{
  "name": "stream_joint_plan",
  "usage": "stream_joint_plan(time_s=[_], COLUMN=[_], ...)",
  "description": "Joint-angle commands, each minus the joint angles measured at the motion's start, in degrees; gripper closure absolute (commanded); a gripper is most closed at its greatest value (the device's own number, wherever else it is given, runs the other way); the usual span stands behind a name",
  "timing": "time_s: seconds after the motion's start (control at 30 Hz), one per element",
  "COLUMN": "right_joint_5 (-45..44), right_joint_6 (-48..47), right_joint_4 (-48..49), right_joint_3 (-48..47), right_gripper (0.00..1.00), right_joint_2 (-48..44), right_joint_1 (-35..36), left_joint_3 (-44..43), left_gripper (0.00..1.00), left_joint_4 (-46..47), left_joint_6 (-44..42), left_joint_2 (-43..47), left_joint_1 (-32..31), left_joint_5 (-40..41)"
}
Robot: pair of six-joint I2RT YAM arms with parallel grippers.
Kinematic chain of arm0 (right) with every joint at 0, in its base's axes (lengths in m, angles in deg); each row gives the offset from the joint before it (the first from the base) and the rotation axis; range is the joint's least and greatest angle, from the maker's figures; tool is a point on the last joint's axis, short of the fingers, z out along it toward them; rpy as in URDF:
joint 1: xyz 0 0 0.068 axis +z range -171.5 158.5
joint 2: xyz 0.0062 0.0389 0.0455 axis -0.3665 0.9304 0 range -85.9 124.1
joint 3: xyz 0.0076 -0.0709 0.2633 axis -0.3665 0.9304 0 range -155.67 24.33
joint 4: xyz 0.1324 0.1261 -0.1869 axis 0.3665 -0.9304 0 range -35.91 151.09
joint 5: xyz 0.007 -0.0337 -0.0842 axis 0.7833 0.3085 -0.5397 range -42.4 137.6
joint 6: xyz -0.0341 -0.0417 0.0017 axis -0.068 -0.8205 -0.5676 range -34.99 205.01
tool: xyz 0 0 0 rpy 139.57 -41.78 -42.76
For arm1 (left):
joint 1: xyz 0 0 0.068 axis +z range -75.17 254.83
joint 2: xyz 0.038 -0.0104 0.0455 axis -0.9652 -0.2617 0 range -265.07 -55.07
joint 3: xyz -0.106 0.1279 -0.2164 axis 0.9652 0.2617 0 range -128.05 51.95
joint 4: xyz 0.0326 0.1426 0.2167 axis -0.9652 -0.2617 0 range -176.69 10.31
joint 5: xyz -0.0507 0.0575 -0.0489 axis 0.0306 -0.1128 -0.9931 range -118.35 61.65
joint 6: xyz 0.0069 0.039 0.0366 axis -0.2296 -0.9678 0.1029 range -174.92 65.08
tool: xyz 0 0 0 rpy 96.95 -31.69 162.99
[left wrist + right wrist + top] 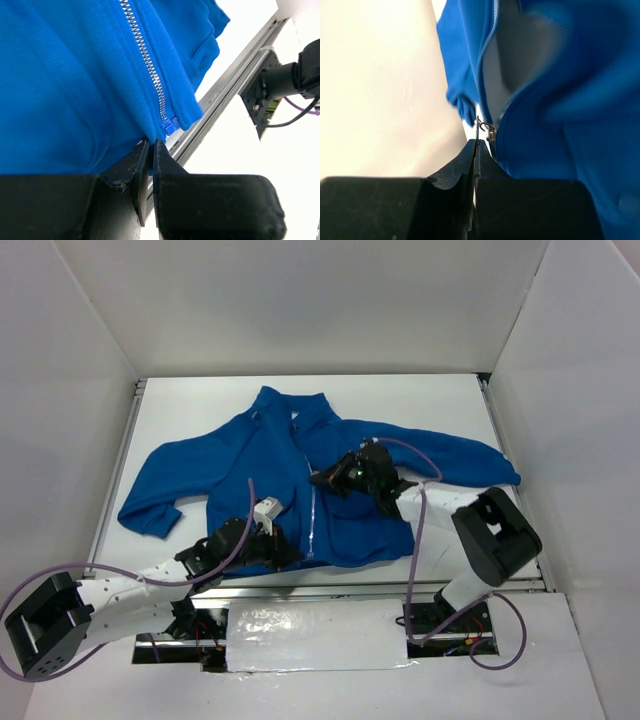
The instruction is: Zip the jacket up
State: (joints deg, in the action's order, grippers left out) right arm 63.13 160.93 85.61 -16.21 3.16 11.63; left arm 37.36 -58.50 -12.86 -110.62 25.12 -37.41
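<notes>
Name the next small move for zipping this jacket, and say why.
Probably the right gripper should draw the zipper pull toward the collar: the jacket gapes open above it, while the left gripper pins the bottom hem.

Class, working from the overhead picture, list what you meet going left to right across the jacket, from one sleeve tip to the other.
jacket cuff → left gripper, pinching the hem → right gripper, shut on the zipper pull → other cuff
</notes>
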Motion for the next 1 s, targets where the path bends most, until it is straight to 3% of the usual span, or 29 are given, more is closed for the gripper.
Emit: stream_joint_plan(time_s=[0.0,0.43,0.97], right_joint_5=[-0.77,-0.59,3.81], right_joint_6=[-4.37,-12.19,-21.24], right_joint_4=[-1.12,-13.52,-32.5], right_joint_3=[-8.92,-36.96,-83.88], right_gripper=[1.0,1.0,1.0], right_joint_2=[4.61,21.41,35.31], right_joint_1=[-4.37,-11.94,-20.82], left_joint_3=[0.88,0.97,3.86], left_gripper=[1.0,1.0,1.0], left_joint_4=[-4.22,-8.18,-10.47], left_joint_6=[-0.05,0.56,5.74], left_joint_2=[1.85,4.13,6.33], left_joint_1=[-1.26,-2.76,-4.34], left_joint_5=[-1.84,0.36,8.71])
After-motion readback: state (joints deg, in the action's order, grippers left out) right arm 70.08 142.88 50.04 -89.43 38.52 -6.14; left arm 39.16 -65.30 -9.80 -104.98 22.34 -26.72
